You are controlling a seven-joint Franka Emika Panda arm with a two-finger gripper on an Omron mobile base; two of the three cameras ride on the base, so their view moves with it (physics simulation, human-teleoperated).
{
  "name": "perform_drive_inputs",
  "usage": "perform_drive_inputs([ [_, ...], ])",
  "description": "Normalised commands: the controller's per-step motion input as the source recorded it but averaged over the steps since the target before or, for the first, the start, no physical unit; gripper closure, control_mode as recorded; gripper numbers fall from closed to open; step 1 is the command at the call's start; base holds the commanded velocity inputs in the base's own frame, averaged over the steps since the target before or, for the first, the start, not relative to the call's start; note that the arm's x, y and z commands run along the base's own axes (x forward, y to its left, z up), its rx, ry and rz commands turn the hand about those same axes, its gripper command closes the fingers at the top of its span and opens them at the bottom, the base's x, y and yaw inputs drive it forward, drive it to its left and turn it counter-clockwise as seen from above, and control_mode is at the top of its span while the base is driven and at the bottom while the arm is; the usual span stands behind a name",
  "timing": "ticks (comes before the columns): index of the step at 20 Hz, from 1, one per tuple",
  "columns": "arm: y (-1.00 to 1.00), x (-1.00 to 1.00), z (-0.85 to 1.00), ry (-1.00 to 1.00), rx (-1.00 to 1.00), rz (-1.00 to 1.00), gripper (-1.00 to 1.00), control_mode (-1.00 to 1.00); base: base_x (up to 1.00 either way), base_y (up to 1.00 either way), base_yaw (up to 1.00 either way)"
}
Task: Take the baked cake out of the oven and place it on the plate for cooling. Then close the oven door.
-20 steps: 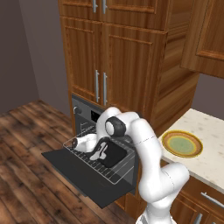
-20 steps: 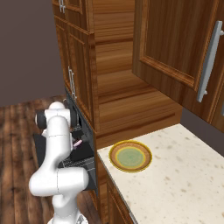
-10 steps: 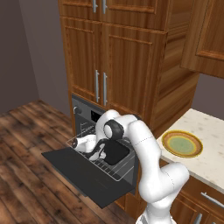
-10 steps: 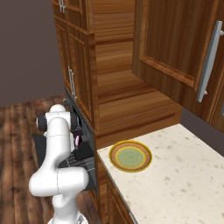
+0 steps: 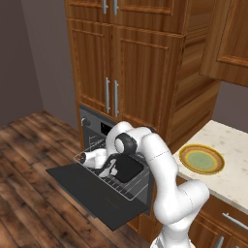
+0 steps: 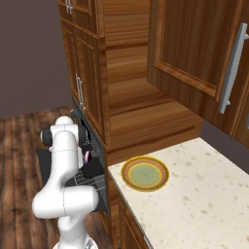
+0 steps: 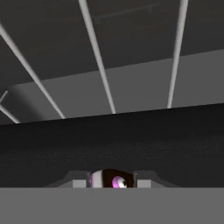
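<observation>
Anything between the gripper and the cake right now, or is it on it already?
Nothing visible in between. In the hand view the baked cake sits directly between the finger tips, with the black baking tray beyond it. The gripper is down over the pulled-out rack above the open oven door.

It was a kitchen, with tall wooden cupboards (image 5: 121, 53), an oven (image 5: 99, 128) built into them, a speckled stone surface (image 6: 194, 199) and a wood floor (image 5: 29, 189).

Two base cameras sit behind the arm, left and right, looking forward and down — both share the oven (image 5: 104, 133) and plate (image 6: 145, 173). The hand camera looks along the claw (image 7: 112, 181) — very close to the baking tray (image 7: 131, 140).
</observation>
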Motion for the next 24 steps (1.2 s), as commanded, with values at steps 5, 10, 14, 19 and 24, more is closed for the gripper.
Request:
perform_drive_inputs([
  [5, 0.00, 0.00, 0.00, -0.04, 0.00, 0.00, 1.00, -1.00, 0.00, 0.00, 0.00],
  [10, 0.00, 0.00, 0.00, -0.06, 0.00, 0.00, 1.00, -1.00, 0.00, 0.00, 0.00],
  [14, 0.00, 0.00, 0.00, -0.07, 0.00, 0.00, 1.00, -1.00, 0.00, 0.00, 0.00],
  [19, 0.00, 0.00, 0.03, -0.07, 0.00, 0.00, 1.00, -1.00, 0.00, 0.00, 0.00],
  [24, -0.01, 0.00, 0.01, -0.06, 0.00, 0.00, 1.00, -1.00, 0.00, 0.00, 0.00],
])
